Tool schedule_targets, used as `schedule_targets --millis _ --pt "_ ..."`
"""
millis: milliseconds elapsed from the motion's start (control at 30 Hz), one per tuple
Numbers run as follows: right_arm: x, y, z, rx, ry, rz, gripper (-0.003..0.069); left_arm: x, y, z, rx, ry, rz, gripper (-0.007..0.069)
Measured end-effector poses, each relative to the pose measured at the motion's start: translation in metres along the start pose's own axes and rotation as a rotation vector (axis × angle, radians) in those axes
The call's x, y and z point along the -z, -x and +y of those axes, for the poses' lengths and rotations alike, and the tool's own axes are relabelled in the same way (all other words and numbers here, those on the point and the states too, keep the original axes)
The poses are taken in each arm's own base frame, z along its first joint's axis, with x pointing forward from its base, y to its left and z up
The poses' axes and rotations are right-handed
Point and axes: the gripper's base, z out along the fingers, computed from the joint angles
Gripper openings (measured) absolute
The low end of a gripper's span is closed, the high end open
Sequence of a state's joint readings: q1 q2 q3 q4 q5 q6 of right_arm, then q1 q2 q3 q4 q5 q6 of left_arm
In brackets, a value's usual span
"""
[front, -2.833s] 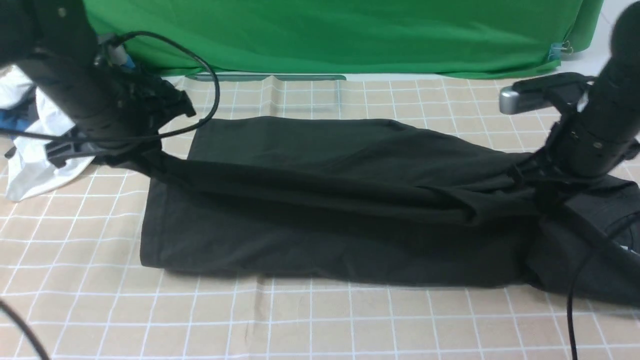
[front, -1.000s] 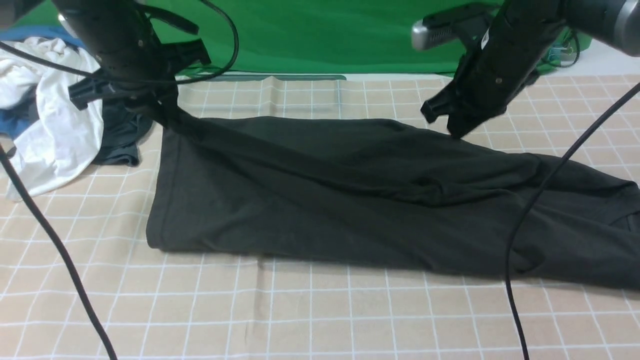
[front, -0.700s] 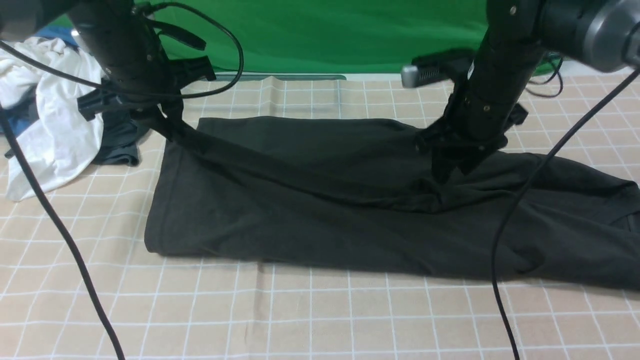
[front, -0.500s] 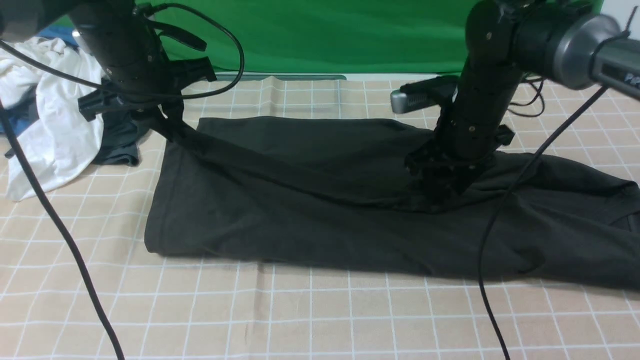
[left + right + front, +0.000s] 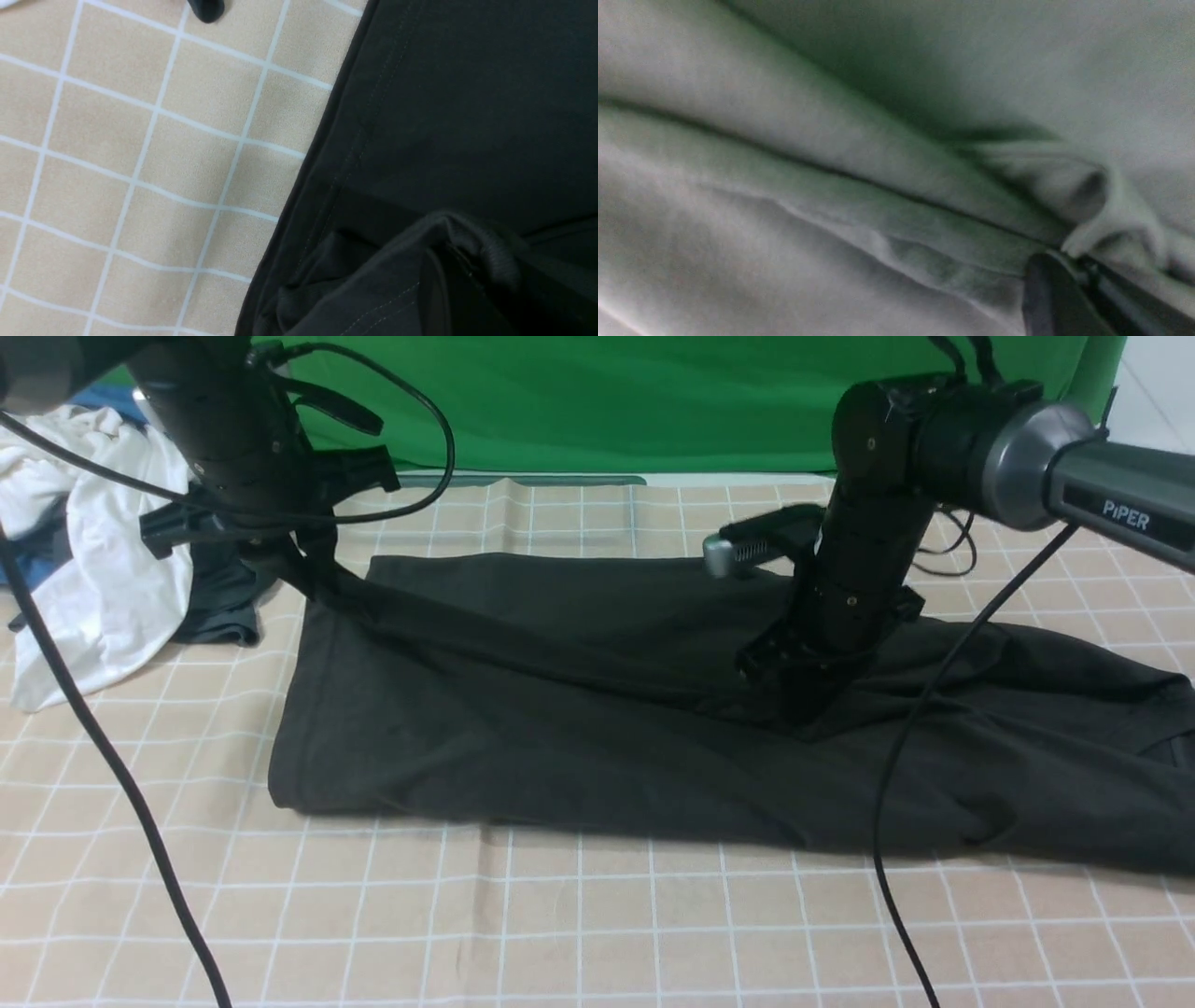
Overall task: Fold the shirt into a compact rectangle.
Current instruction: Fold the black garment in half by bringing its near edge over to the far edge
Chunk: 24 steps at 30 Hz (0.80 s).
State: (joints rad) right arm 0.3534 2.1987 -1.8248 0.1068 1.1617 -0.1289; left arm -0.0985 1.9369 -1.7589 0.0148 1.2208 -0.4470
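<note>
Obs., both arms over the checked tablecloth (image 5: 560, 915).

Shirt (image 5: 560, 709): black, lying lengthwise across the cloth, hem end toward my left side, the other end running off past my right arm. It is folded over on itself along its length, with a raised ridge through the middle.

Left claw (image 5: 313, 577): jaws closed on the far hem corner of the shirt, which is held well above the cloth — the fabric rises from the table to the jaws in a taut line. In the left wrist view the stitched hem (image 5: 355, 140) lies along the edge of the cloth, and a bunch of fabric (image 5: 467, 252) is gathered at the jaws.

Right claw (image 5: 794, 711): pointing down into the ridge at mid-shirt, jaws closed. In the right wrist view one dark finger (image 5: 1048, 298) shows, with a pinched fold (image 5: 1078, 186) running into the jaws — I have hold of that fold.

Off the shirt, by my left arm: a white garment (image 5: 103, 560) and a smaller dark grey garment (image 5: 219, 607), in a heap. A green backdrop (image 5: 607, 401) stands at the far edge.
</note>
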Motion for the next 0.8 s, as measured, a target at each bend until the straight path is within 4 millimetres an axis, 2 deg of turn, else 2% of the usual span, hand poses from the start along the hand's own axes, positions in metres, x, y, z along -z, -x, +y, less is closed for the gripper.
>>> schedule_targets --millis 200,267,467,600,800 --pt "0.047 0.014 -0.011 -0.011 -0.020 -0.129 0.0046 0.002 0.001 0.000 0.000 -0.003 -0.009 0.0031" --pt "0.053 0.016 -0.013 -0.012 -0.023 -0.143 0.0046 0.002 0.001 -0.001 0.000 -0.003 -0.010 0.0031" --pt "0.063 0.021 -0.017 0.005 -0.031 -0.192 0.0045 0.002 0.003 -0.001 0.001 -0.011 -0.023 0.0031" --pt "0.068 0.023 -0.026 -0.012 -0.038 -0.225 0.0045 0.002 0.004 -0.002 0.057 -0.018 -0.035 0.0031" --pt "0.073 0.028 -0.038 -0.033 -0.056 -0.298 0.0043 0.005 0.017 0.004 0.159 -0.105 -0.102 0.0031"
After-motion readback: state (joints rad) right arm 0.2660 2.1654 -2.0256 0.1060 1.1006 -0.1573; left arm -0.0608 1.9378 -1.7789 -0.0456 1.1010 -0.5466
